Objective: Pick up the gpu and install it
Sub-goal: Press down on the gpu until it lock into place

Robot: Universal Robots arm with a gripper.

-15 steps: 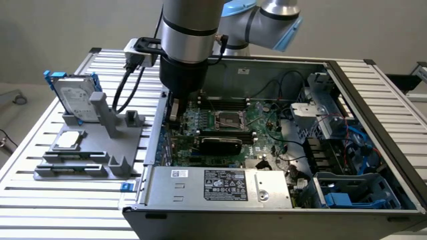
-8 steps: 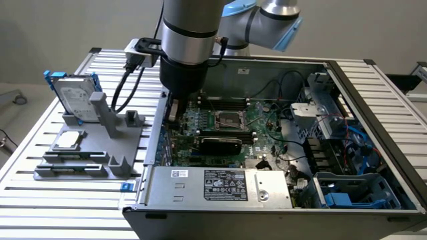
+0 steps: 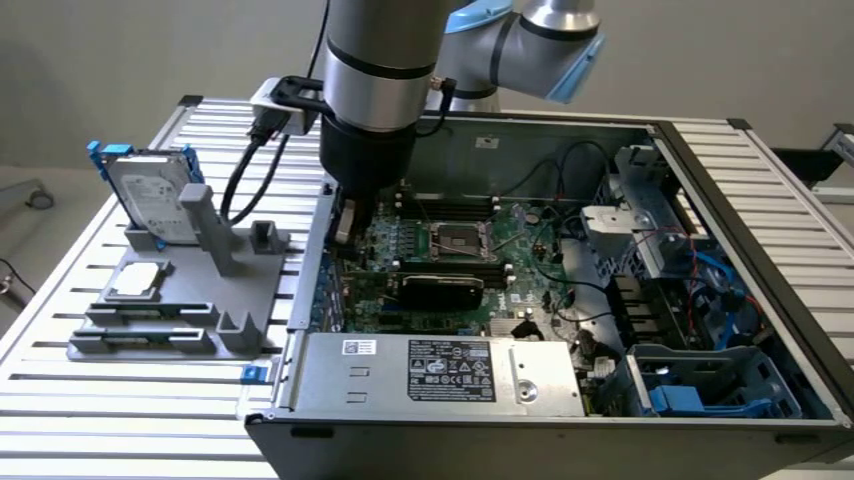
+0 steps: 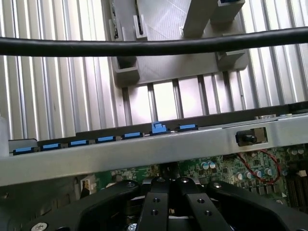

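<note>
Robot arm reaching down into the open computer case (image 3: pixel 747 200) on the slatted desk (image 3: pixel 160 400), pincer (image 4: pixel 168 190) clenched just above the motherboard (image 3: pixel 534 250), gpu (image 3: pixel 441 290) lying seated across the motherboard, black shroud up, beside the CPU socket.

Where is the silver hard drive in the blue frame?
In the exterior view the hard drive stands upright at that view's left, on the far end of the grey holder, outside the open computer case.
</note>
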